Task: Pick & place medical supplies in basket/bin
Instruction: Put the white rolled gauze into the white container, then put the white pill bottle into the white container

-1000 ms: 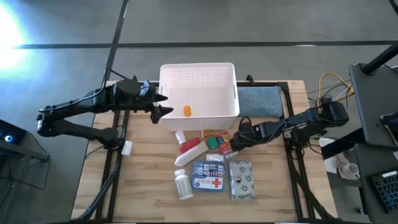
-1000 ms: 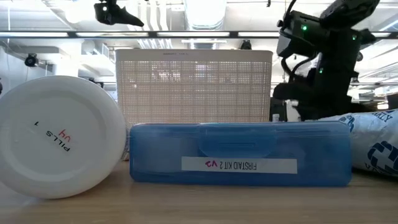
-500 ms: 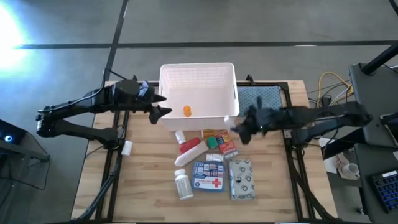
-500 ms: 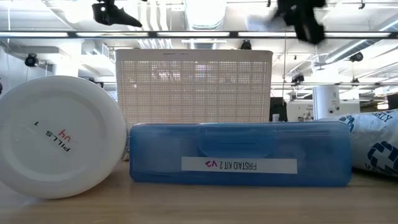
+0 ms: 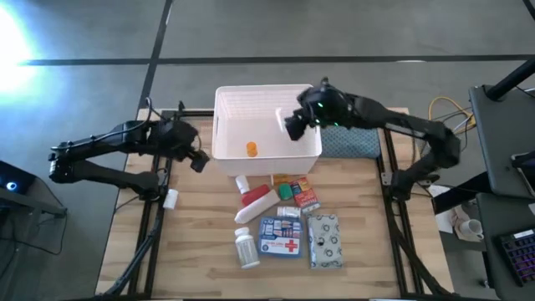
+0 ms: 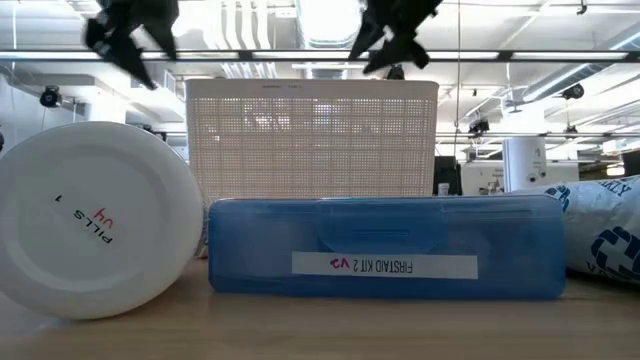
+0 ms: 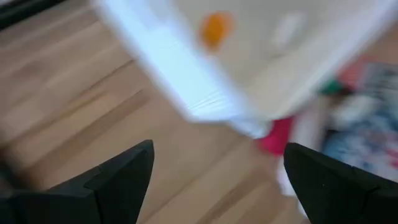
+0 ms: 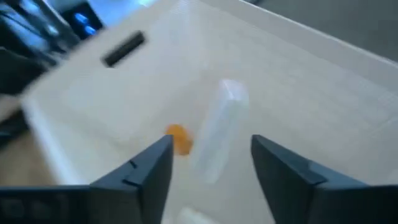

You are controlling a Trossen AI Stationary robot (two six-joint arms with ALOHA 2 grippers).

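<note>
The white slotted basket (image 5: 226, 100) stands at the table's far middle with the orange vial (image 5: 251, 149) on its floor. My right gripper (image 5: 294, 124) hovers open above the basket's right half. Beyond its fingers, a pale elongated item (image 8: 219, 134) shows blurred inside the basket, next to the vial (image 8: 178, 138). My left gripper (image 5: 196, 159) is open beside the basket's left wall, above the bare wood. Near the basket lie the red-white tube (image 5: 257, 201), the small red box (image 5: 305, 196), the pill bottle (image 5: 246, 248), the first-aid pouch (image 5: 281, 237) and the grey packet (image 5: 324, 241).
The blue-grey folded cloth (image 5: 347, 138) lies right of the basket, under my right arm. A small white bottle (image 5: 170, 198) sits at the table's left edge. In the low view the pill bottle (image 6: 95, 220) and the pouch (image 6: 385, 245) stand in front of the basket (image 6: 310, 140).
My right gripper has risen from the small boxes at the table's right middle and swung toward the far edge, over the basket. A pale item now shows in the basket below it. My left gripper has drawn back from the basket's left rim toward the table's left edge.
</note>
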